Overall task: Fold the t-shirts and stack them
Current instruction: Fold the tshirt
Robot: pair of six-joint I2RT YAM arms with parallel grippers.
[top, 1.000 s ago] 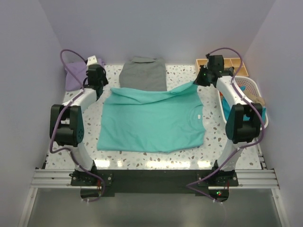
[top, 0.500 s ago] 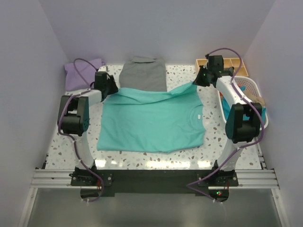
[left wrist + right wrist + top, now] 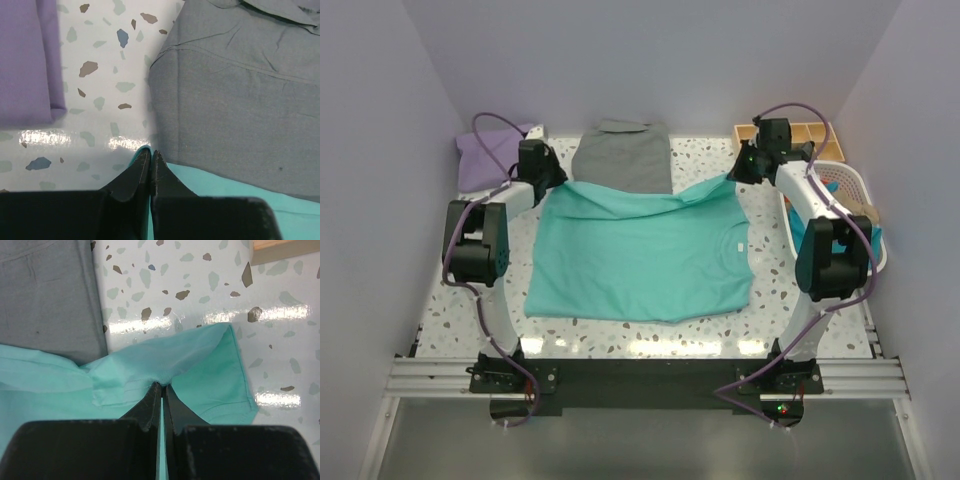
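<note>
Across the middle of the speckled table (image 3: pixel 765 270) lies the turquoise t-shirt (image 3: pixel 640 265), spread flat with its far edge rumpled over itself. At the shirt's far-left corner the left gripper (image 3: pixel 151 152) is pinched tight on the cloth — a sliver of turquoise shows between its fingers. At the far-right corner the right gripper (image 3: pixel 161 387) is clamped on the sleeve, pulling it into a small peak. Just behind lies a folded grey shirt (image 3: pixel 623 155) — and the lavender t-shirt (image 3: pixel 480 158) sits folded in the table's far-left corner.

Table (image 3: pixel 766 272) bears turquoise shirt (image 3: pixel 640 260), grey shirt (image 3: pixel 620 156) (folded)
</note>
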